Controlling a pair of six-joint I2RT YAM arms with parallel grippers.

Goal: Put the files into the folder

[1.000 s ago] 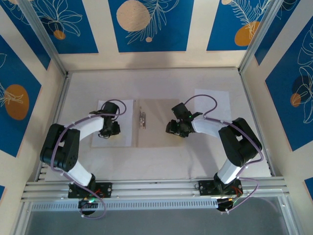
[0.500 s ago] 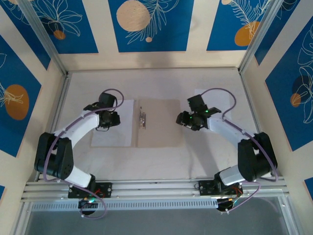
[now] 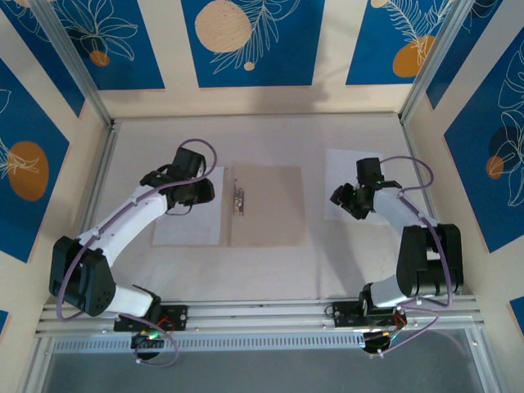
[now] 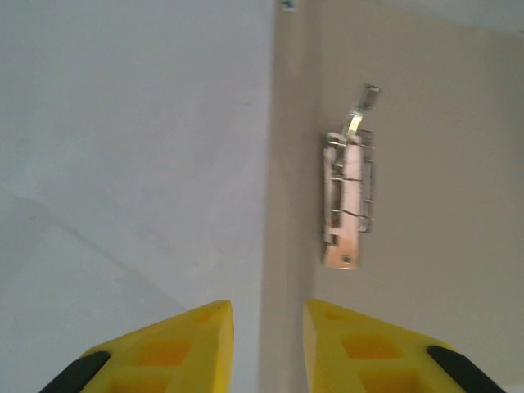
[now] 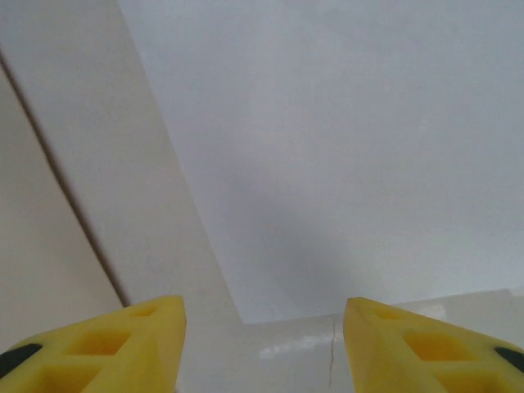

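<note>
Left tool (image 4: 268, 318) narrow-gapped, right tool (image 5: 264, 309) wider

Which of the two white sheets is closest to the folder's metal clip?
The left sheet, whose edge runs along the folder beside the clip; the right sheet lies apart, across a strip of bare table.

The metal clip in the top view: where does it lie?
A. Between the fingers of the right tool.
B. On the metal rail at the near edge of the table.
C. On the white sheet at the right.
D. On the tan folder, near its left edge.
D: the clip lies on the tan folder, along its left edge next to the left sheet; the right sheet lies apart from it.
</note>
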